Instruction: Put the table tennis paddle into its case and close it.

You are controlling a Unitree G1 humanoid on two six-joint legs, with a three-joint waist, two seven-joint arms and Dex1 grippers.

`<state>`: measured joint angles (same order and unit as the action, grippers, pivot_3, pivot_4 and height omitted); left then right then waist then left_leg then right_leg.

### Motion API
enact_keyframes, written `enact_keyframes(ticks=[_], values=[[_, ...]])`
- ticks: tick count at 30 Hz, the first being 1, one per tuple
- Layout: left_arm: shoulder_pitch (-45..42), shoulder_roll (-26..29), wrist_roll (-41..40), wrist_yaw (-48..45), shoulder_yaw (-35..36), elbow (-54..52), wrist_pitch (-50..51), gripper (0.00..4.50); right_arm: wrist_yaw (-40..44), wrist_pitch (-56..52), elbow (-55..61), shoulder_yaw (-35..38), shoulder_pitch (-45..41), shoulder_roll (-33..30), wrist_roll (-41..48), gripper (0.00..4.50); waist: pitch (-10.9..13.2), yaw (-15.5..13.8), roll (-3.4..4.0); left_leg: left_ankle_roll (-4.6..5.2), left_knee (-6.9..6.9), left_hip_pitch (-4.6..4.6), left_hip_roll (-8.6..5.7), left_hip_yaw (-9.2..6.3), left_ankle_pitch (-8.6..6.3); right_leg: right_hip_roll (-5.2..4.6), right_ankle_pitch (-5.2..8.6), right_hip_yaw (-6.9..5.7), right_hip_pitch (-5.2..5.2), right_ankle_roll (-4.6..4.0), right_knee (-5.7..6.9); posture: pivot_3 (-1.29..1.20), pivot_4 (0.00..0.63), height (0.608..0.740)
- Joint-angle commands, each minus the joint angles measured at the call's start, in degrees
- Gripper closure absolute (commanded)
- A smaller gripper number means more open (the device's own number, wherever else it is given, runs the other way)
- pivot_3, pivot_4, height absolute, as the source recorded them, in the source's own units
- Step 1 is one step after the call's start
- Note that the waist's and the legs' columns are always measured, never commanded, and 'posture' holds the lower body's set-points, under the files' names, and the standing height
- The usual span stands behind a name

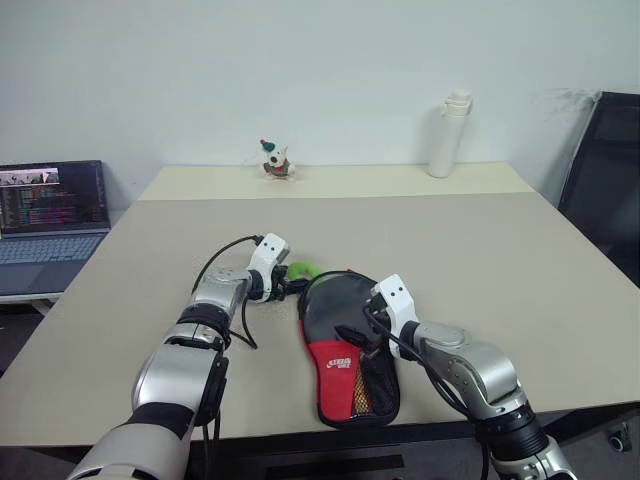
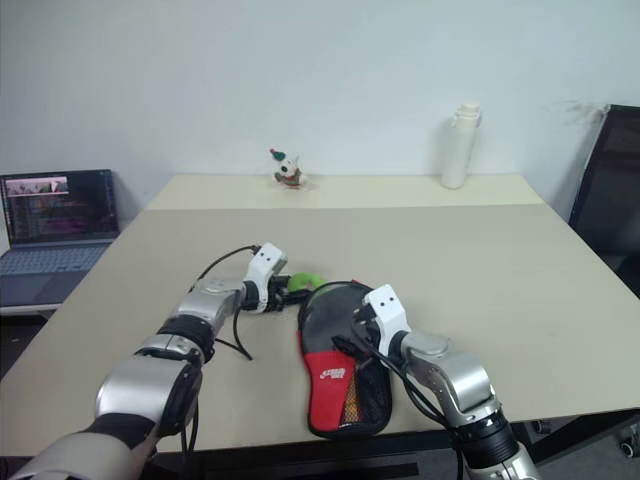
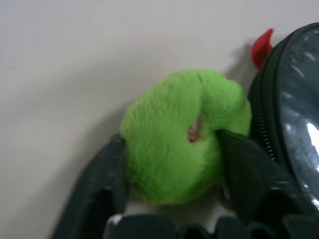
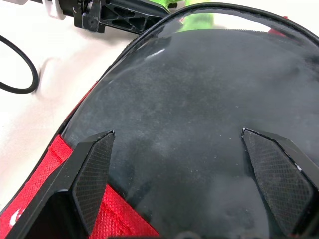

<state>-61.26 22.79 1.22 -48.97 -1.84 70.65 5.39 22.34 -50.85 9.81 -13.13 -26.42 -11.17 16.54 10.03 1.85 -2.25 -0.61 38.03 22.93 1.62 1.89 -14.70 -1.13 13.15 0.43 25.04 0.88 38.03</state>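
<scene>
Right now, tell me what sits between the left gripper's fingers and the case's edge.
A fuzzy green pull sits between the left gripper's fingers, right against the case's zipper edge, in the left wrist view.

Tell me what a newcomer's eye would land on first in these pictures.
First, the black and red case lying near the front edge of the tan table, with the right gripper spread open over its round black end. Next, a fuzzy bright green thing just beside that end of the case, with the left gripper closing around it. Farther back stand a white bottle, a small figurine and, off to the left, an open laptop.
</scene>
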Motion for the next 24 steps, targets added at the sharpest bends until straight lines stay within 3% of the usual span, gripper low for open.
enact_keyframes(ticks=[1, 5, 12, 24], values=[[1.69, 0.20, 0.85, -0.07, -0.16, 0.08, 0.02, 3.15, -0.56, 2.55, 0.52, 0.06, -1.87, 0.01, -1.65, 0.00, 0.00, 0.02, 0.00, 0.00, 0.00, -0.02, 0.00, 0.00, 0.00, 0.00, 0.00, 0.00, -0.01, 0.00, 0.01, 0.00, 0.150, 0.740], [2.48, 0.16, 0.75, -0.30, -0.03, -0.41, -0.08, 4.48, -1.10, 5.66, -2.63, -0.47, -4.19, 1.16, -3.92, 0.00, -0.01, 0.11, -0.01, 0.00, 0.02, -0.08, 0.01, 0.02, 0.00, 0.01, 0.01, 0.02, -0.02, 0.03, 0.08, 0.00, 0.150, 0.740], [2.46, 0.21, 1.23, 1.64, -0.12, -0.65, -0.67, 4.48, -2.15, 13.40, -15.95, -5.23, -6.22, 1.90, -11.82, 0.00, -0.14, 0.16, -0.09, 0.00, 0.01, -0.13, 0.03, 0.01, 0.01, 0.04, -0.02, 0.02, -0.08, -0.04, 0.06, 0.00, 0.150, 0.740], [-5.96, -3.19, 6.57, 17.21, -1.82, 4.39, -4.41, 4.48, -0.85, 9.37, -10.24, -6.11, 0.18, 0.54, -12.87, 0.00, -0.35, 0.05, -0.25, -0.01, 0.01, -0.73, 0.04, -0.05, 0.00, 0.01, 0.15, -0.05, -0.77, 0.27, -0.02, 0.00, 0.150, 0.740]])
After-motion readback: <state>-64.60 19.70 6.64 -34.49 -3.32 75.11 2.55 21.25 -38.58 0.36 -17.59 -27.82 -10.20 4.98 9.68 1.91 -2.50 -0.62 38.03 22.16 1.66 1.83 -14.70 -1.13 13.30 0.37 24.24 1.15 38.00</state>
